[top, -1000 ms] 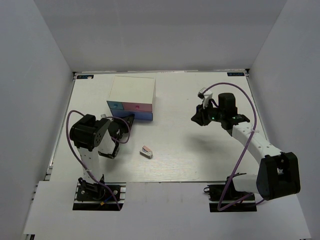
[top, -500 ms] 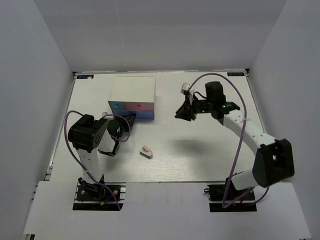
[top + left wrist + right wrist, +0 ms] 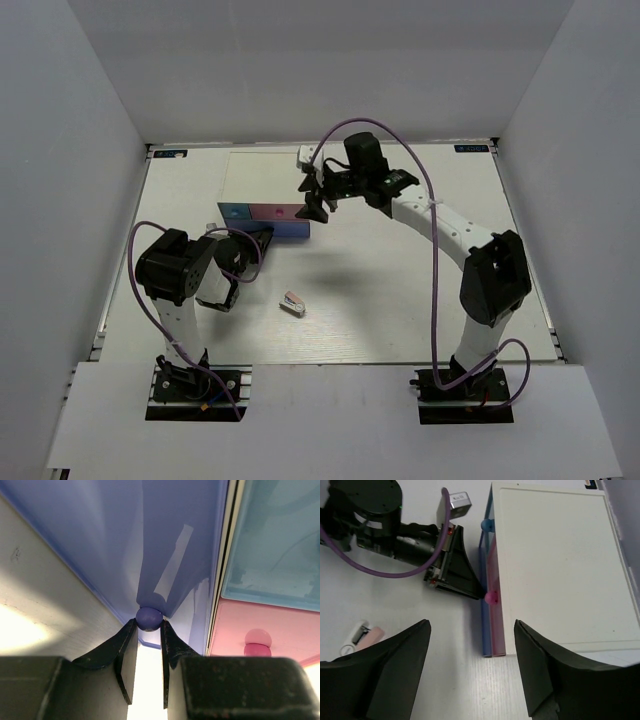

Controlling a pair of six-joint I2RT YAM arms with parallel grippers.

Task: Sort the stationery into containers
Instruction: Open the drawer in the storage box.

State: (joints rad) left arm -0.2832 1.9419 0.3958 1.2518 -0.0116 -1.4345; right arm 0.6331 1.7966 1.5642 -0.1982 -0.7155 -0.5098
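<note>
The left wrist camera alone shows the grip. The left gripper (image 3: pixel 148 626) is pinched narrow on the round knob (image 3: pixel 149 618) of the blue-lavender drawer (image 3: pixel 150 540), with a dark finger (image 3: pixel 127 655) pressed to each side of it. The pink drawer (image 3: pixel 260 625) with its pink knob (image 3: pixel 257 642) and the light blue drawer (image 3: pixel 272 545) fill the right of that view. From overhead the left gripper (image 3: pixel 262 238) merely meets the lower front of the white-topped box (image 3: pixel 265 180), and the contact itself is too small to read. The right wrist camera looks slantwise down past the right gripper (image 3: pixel 471 630). Its fingers (image 3: pixel 395 670) are spread wide with nothing between them, above the box's white top (image 3: pixel 555 565), the drawer fronts seen edge-on and the left gripper (image 3: pixel 462 577) reaching in at them. Whether any drawer stands out from the box cannot be told. Overhead, the right gripper (image 3: pixel 315 208) hangs by the box's right front corner. The pink-and-white stapler-like piece (image 3: pixel 292 304) lies on the table (image 3: pixel 400 300) in front of the box. It is apart from the left gripper and toward the near edge, and well apart from the right gripper. In the right wrist view it shows at the lower left (image 3: pixel 362 635), outside the left finger.
</note>
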